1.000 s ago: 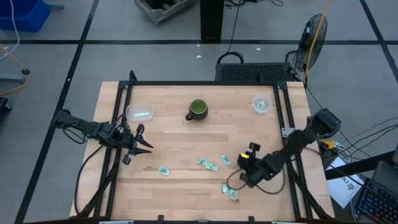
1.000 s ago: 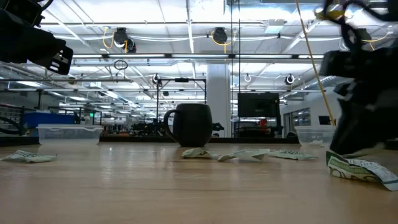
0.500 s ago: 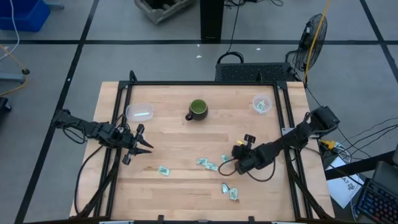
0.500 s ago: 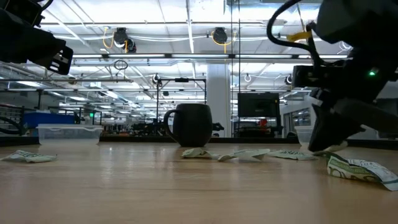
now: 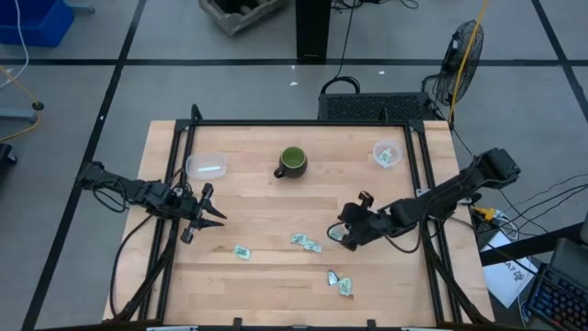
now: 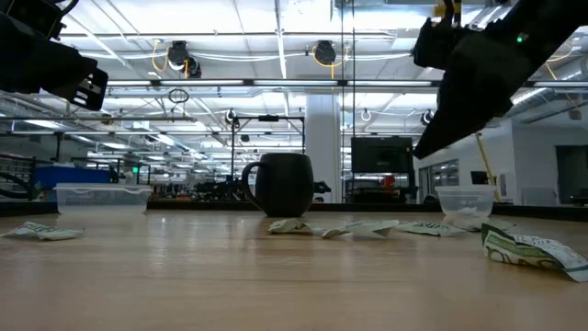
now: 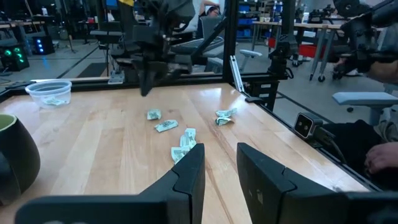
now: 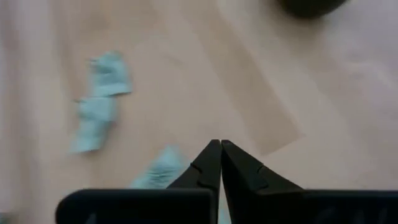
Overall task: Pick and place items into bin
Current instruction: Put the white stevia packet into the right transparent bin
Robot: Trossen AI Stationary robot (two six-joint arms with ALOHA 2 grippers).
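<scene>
Several small pale green and white crinkled packets lie flat on the wooden table: one (image 5: 242,252) toward the left, a pair (image 5: 305,243) mid-table, one (image 5: 333,236) beside my right gripper and two (image 5: 340,282) near the front edge. My right gripper (image 5: 344,236) is shut and empty, raised above the table (image 6: 420,153). In its wrist view its tips (image 8: 217,145) point down over bare wood, with packets (image 8: 94,117) off to one side. My left gripper (image 5: 209,212) waits open at the table's left side (image 7: 217,158).
A green mug (image 5: 292,163) stands at the far middle. A clear tub (image 5: 206,165) sits far left. A second clear tub (image 5: 387,154), far right, has packets in it. A black frame rail (image 5: 415,175) borders the table. Bare wood lies between the mug and the packets.
My right gripper has moved from the near right, beside the two front packets, toward the table's left and far edge. It has also risen well clear of the table top. The packets have stayed where they were.
</scene>
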